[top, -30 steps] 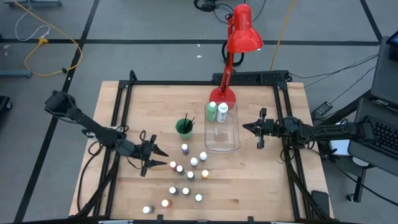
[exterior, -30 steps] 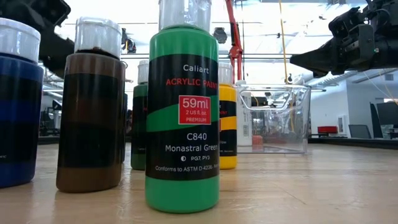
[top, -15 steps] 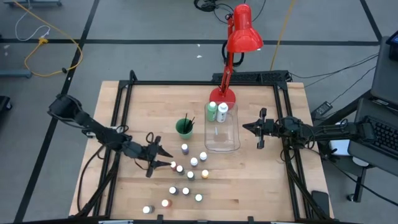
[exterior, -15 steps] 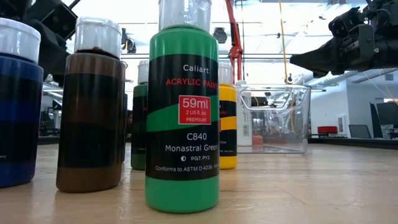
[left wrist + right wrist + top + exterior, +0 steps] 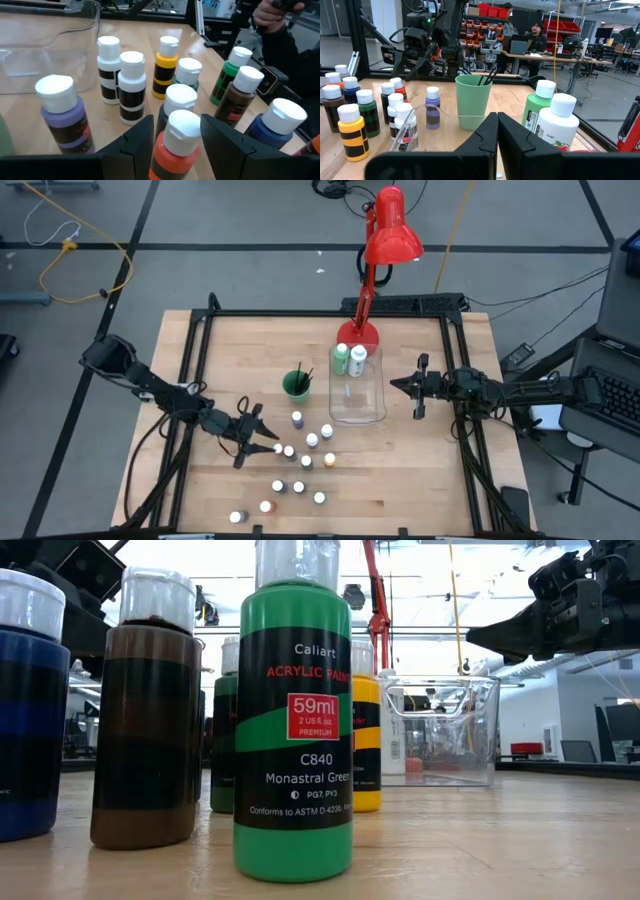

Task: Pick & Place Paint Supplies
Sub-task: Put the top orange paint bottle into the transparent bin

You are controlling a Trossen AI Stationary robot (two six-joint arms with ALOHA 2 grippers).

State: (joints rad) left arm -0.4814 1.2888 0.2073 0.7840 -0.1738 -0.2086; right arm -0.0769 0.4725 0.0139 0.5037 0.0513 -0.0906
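Note:
Several small white-capped paint bottles (image 5: 300, 465) stand upright in a loose cluster on the near half of the table. Two larger bottles, green (image 5: 342, 358) and white (image 5: 359, 360), stand by the clear bin's far end. Dark-handled brushes (image 5: 303, 375) stick up out of the green cup (image 5: 297, 386). My left gripper (image 5: 264, 439) is open at the cluster's left edge; in the left wrist view its fingers (image 5: 145, 135) stand on either side of an orange bottle (image 5: 176, 150) without touching it. My right gripper (image 5: 393, 384) is shut and hovers right of the bin.
The clear bin (image 5: 357, 392) sits mid-table, with a red desk lamp (image 5: 385, 240) standing behind it. A black frame (image 5: 200, 350) runs around the table edge. In the low view, green (image 5: 293, 740), brown (image 5: 145, 710) and blue (image 5: 25, 710) bottles stand close to the near edge.
My left gripper has moved toward the table's right, low over the wood, closing in on an orange bottle of the cluster until its open fingers straddle it. The bottles have stayed put.

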